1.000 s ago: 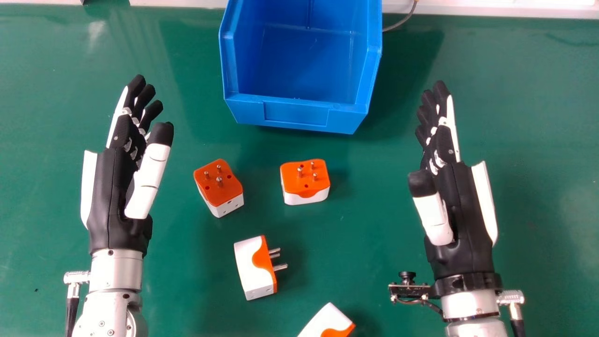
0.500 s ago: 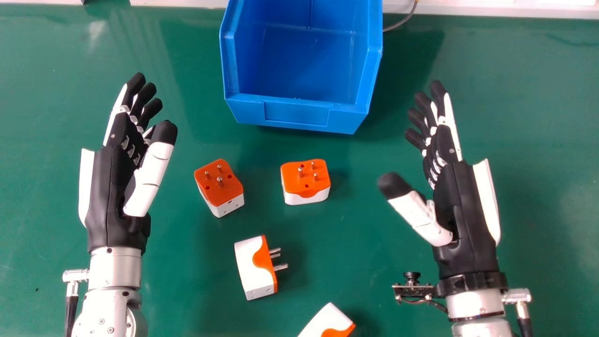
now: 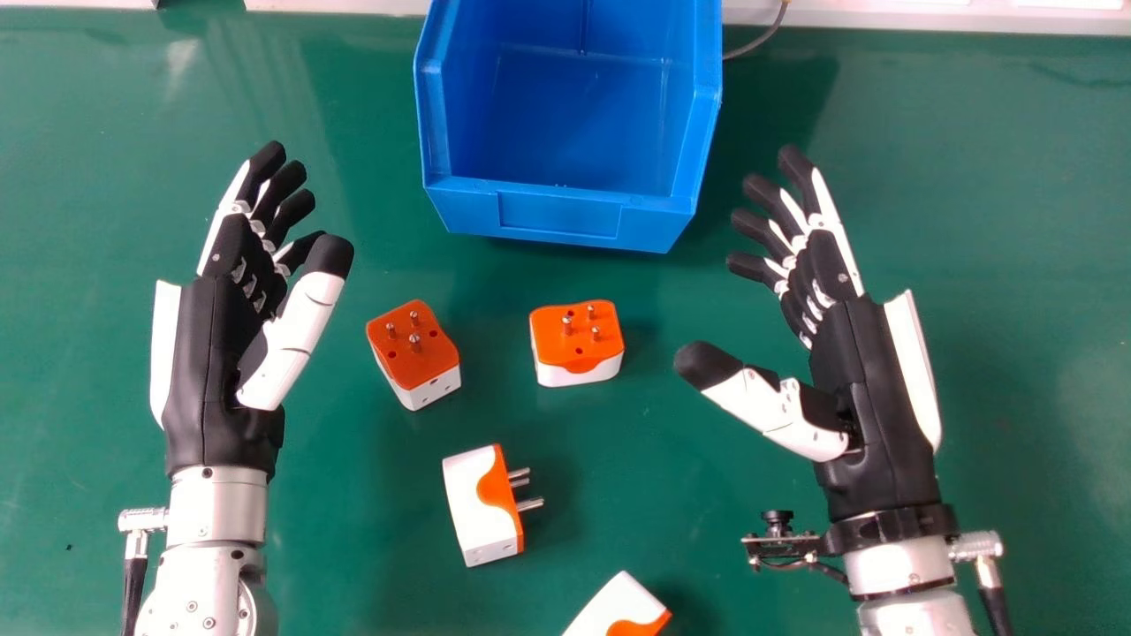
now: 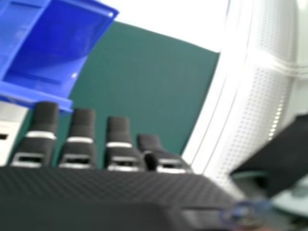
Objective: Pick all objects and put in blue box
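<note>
Nearest to me, on the near-edge side of the green surface (image 3: 1043,353), lies a white and orange plug adapter (image 3: 618,609), partly cut off by the bottom of the head view. A small camera (image 3: 778,528) sits at the right wrist. A little farther in and more to the left, the sideways adapter (image 3: 477,503) has its orange face and metal pins toward the surface's right edge.

The left robot hand (image 3: 212,353) is over toward the left edge, fingers loosely extended and thumb angled away from them. The right robot hand (image 3: 870,389) is over toward the right edge, its fingers fanned out and its thumb stretched wide toward the middle. Neither one touches the surface. Between them, the left upright adapter (image 3: 413,353) and the right upright adapter (image 3: 579,336) stand apart, pins up and orange faces on top; the right one is roughly in line with the middle of the box's front.

Beyond that pair, the blue box (image 3: 565,212) stands close to the far edge, its low front facing the near edge. In the right hand view it shows past the fingertips. Just right of it, a thin grey cable (image 3: 764,38) crosses the pale strip along the far edge.
</note>
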You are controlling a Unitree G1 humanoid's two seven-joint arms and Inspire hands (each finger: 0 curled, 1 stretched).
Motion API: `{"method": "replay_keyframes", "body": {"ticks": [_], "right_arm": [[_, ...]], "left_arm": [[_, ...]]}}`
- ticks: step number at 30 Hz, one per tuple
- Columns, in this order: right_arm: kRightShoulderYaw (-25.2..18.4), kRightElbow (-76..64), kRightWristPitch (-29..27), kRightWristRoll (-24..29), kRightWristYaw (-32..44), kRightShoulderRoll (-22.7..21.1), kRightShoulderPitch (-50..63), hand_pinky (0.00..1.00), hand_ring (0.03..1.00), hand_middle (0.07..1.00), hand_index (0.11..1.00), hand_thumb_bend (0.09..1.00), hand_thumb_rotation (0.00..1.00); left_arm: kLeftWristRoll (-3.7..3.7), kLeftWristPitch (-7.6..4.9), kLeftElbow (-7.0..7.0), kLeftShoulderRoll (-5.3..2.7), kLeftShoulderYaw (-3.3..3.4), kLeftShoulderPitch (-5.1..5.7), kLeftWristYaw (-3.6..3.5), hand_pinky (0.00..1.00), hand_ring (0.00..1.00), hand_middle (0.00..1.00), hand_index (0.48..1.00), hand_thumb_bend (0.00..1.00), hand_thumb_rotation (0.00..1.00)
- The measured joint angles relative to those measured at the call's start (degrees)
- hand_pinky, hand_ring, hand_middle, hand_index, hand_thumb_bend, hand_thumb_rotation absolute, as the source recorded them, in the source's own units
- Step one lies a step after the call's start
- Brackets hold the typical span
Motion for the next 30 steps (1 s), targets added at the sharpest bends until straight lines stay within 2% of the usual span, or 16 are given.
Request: {"method": "replay_keyframes", "body": {"ticks": [5,19,30], "right_arm": [[0.0,0.6,-1.7,0.2,2.8,-3.0,-1.1,0.74,0.837,0.877,0.938,0.881,0.56],[-0.1,1.2,-3.0,0.5,4.6,-5.2,-2.3,0.73,0.809,0.838,0.87,0.935,0.58],[0.2,2.1,-3.7,4.7,9.8,-6.0,-2.7,0.69,0.766,0.795,0.821,0.95,0.59]], "left_arm": [[0.02,0.02,0.01,0.11,0.05,-0.42,0.02,0.8,0.87,0.89,0.883,0.74,0.57],[0.03,0.13,0.38,0.45,0.04,-0.53,0.12,0.79,0.86,0.88,0.873,0.74,0.54],[0.15,0.17,0.37,0.47,0.01,-0.53,1.01,0.78,0.85,0.88,0.868,0.74,0.53]]}}
